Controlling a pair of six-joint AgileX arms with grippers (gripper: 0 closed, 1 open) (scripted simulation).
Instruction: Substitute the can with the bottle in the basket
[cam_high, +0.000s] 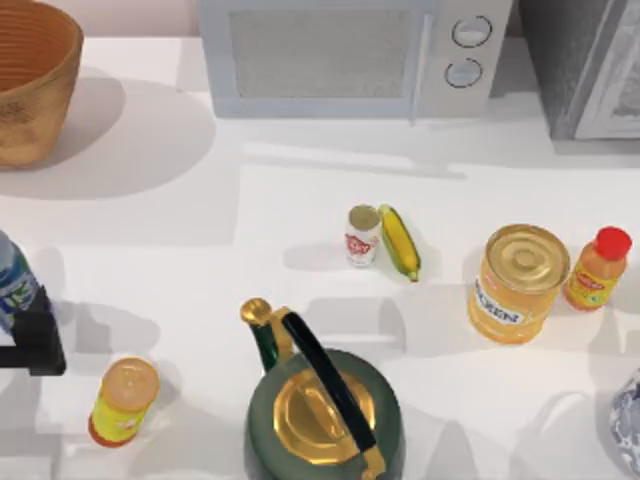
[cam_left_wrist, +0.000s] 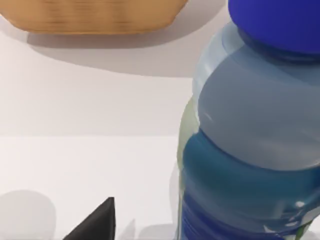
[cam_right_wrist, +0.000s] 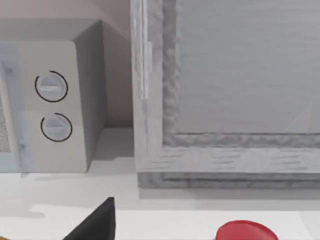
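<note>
The basket sits at the far left corner of the table, and the part of its ribbed orange-brown inside that can be seen holds nothing. In the left wrist view its golden-brown wall stands beyond the bottle, well apart from it on the white table.

The bottle is at the left edge of the table, nearer than the basket, upright, with its blue cap toward the wrist camera. The left tool is right beside it, its dark body touching the bottle's near side in the top view; one black finger shows in the wrist view, apart from the bottle, and whether the tool is open or gripping cannot be told.

The can stands upright near the middle of the table, outside the basket, with a banana lying just beside it on the right. Nearer stands a dark green kettle with a gold lid. A yellow-labelled cylinder stands to its left. To the right stand a big golden tin and a small orange bottle with a red cap. A microwave stands at the far edge.

The right wrist view shows one black finger of the right tool; its state cannot be told.
</note>
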